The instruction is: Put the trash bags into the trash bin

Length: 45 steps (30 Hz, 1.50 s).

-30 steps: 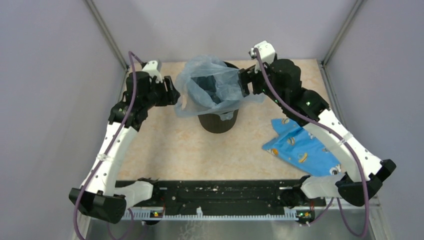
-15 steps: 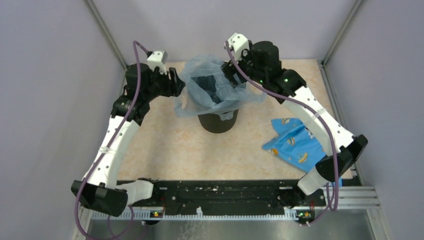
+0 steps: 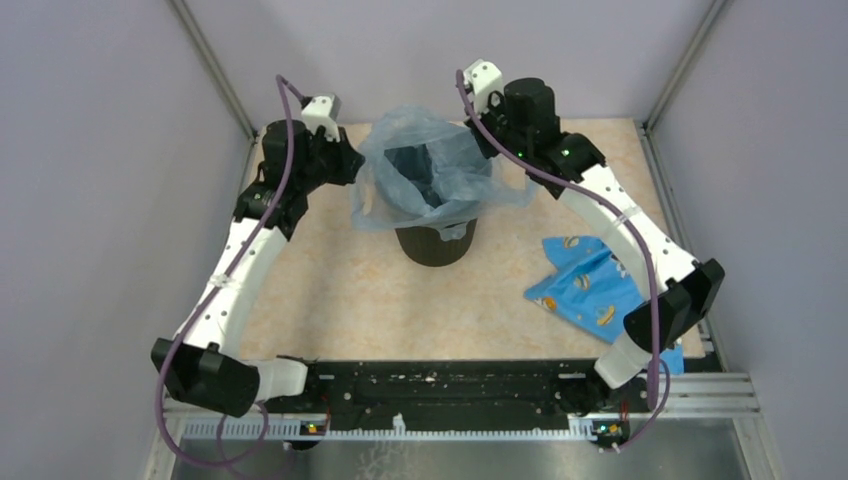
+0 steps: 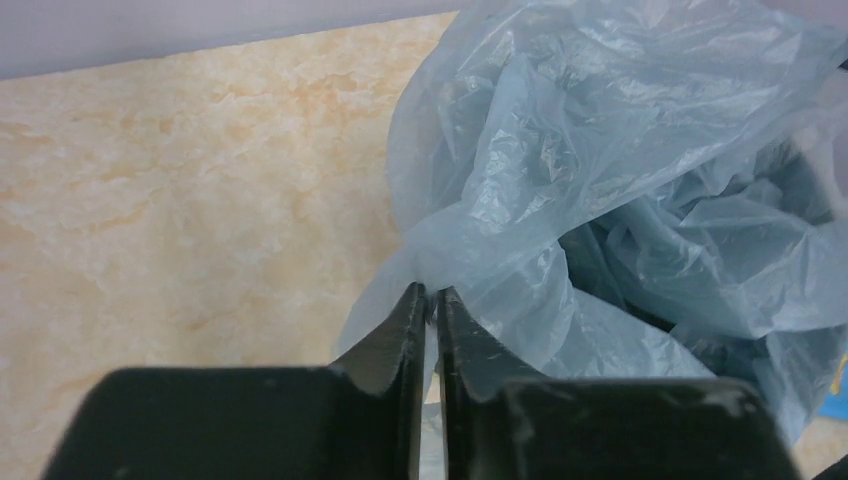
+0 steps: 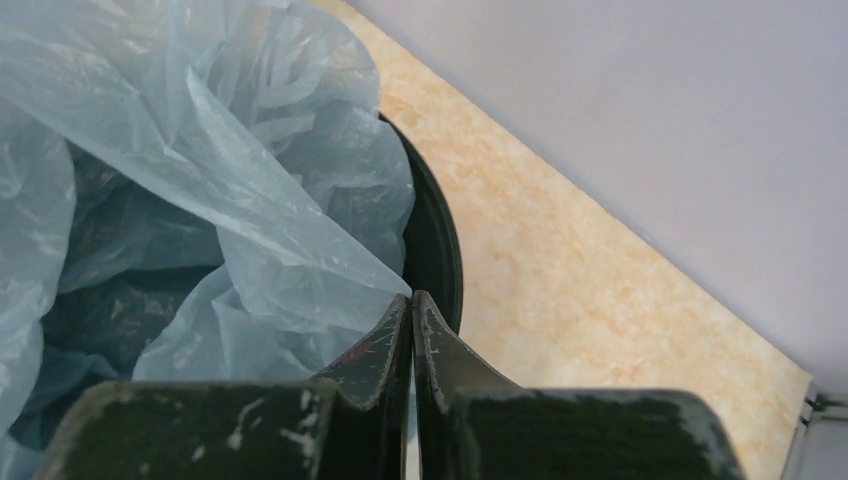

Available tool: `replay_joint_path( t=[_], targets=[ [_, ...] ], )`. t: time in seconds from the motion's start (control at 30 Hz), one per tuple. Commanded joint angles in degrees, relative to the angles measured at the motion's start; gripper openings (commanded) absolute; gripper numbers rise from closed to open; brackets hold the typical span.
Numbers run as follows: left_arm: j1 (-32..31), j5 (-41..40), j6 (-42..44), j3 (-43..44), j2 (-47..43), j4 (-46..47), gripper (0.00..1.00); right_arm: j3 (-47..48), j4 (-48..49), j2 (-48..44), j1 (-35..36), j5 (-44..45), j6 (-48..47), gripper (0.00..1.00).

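The trash bag (image 3: 425, 165), a thin pale grey-blue film, is draped crumpled over the mouth of the black trash bin (image 3: 436, 245) at the middle back of the table. My left gripper (image 3: 356, 170) is at the bag's left edge. In the left wrist view it (image 4: 431, 295) is shut on a fold of the film (image 4: 600, 150). My right gripper (image 3: 483, 143) is at the bag's back right edge. In the right wrist view it (image 5: 413, 298) is shut, with the film (image 5: 230, 210) drawn to a point at its tips, just over the bin's rim (image 5: 440, 245).
A blue cloth with a printed pattern (image 3: 595, 295) lies on the table to the right of the bin, partly under my right arm. Grey walls close in on the left, back and right. A black rail (image 3: 450, 385) runs along the near edge.
Both grippers have come in to the bag's edges and shut on the film. The right arm swung left toward the back of the bin; the left wrist moved up and right.
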Motion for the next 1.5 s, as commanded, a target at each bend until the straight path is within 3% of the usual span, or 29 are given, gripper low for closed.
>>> replay_joint_path(
  t=[0.0,0.07,0.23,0.63,1.0,1.47],
  targets=[
    [0.16,-1.11,-0.77,1.11,2.19,6.85,0.08,1.37,5.07,3.34,0.03,3.78,3.61,0.0],
    [0.16,-1.68,-1.42,1.64,3.76,7.45,0.0,2.85,5.5,5.32,0.06,5.4,4.29,0.0],
    [0.16,-7.22,-4.33,2.09,6.17,10.21,0.0,8.6,6.57,10.36,-1.34,8.12,8.01,0.0],
    [0.16,-8.86,-7.49,4.94,14.77,14.2,0.0,19.23,3.06,20.91,-8.39,-1.13,22.39,0.0],
    [0.16,-11.01,-9.33,5.89,19.6,11.22,0.0,16.41,3.68,25.4,-13.66,-14.54,32.82,0.0],
    [0.17,-8.91,-9.02,6.03,19.23,12.35,0.0,13.98,3.41,19.83,-15.66,-15.81,33.21,0.0]
  ],
)
